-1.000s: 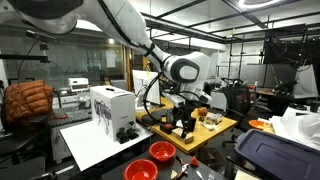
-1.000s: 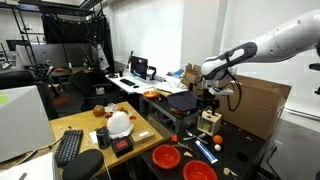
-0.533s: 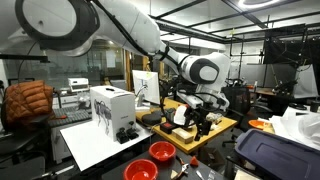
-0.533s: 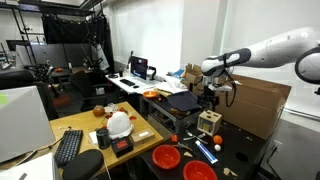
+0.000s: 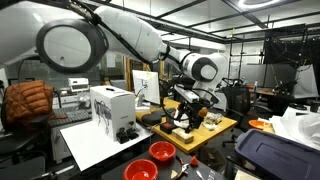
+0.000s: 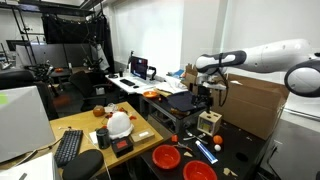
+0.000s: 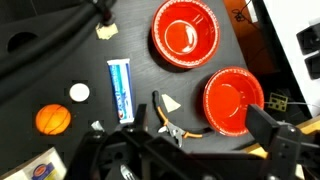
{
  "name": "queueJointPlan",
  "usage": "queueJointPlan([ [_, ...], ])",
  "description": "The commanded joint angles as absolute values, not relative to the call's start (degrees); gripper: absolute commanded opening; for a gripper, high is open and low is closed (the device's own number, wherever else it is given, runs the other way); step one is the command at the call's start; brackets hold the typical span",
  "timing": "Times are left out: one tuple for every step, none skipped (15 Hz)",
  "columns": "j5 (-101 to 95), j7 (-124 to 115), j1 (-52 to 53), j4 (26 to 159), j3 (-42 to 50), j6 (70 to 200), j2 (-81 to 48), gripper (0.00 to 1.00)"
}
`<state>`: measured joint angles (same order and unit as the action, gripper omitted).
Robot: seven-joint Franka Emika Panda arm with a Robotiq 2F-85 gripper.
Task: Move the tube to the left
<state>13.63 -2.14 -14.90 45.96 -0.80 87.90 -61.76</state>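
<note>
The tube (image 7: 120, 90) is slim and blue with a white and red end, and lies flat on the dark table in the wrist view, left of the two red bowls (image 7: 186, 28) (image 7: 233, 100). In an exterior view the tube (image 6: 206, 151) lies just behind the bowls (image 6: 167, 157). My gripper (image 7: 200, 128) is open and empty, hanging well above the table. It also shows in both exterior views (image 6: 207, 96) (image 5: 190, 117). The tube sits to the left of the jaws in the wrist view, apart from them.
Pliers with orange handles (image 7: 172, 124) lie between the tube and the lower bowl. An orange ball (image 7: 53, 119) and a small white disc (image 7: 79, 93) lie left of the tube. A wooden box (image 6: 209, 122) stands under the gripper. Cables cross the top left of the wrist view.
The arm has swung a little sideways and the wrist has turned. The gripper stays high and open. The tube and bowls have not moved.
</note>
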Motion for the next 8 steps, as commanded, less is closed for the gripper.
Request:
queueJointPlan([
  [15.5, -6.4, -14.2, 38.2, -2.3, 81.3, -67.3, 1.00],
  [15.6, -7.6, -14.1, 37.3, -2.4, 80.0, -68.3, 1.00],
  [15.8, -8.6, -14.2, 36.4, -2.5, 78.6, -69.2, 1.00],
  [15.8, -10.1, -14.3, 35.7, -2.4, 76.8, -70.0, 1.00],
  [15.9, -11.0, -14.5, 35.1, -2.4, 75.6, -70.7, 1.00],
  [15.8, -11.9, -14.7, 34.4, -2.2, 74.2, -71.5, 1.00],
  [15.7, -12.9, -14.9, 33.8, -2.1, 73.0, -72.1, 1.00],
  [15.3, -13.3, -15.4, 34.4, -2.2, 72.3, -72.1, 1.00],
])
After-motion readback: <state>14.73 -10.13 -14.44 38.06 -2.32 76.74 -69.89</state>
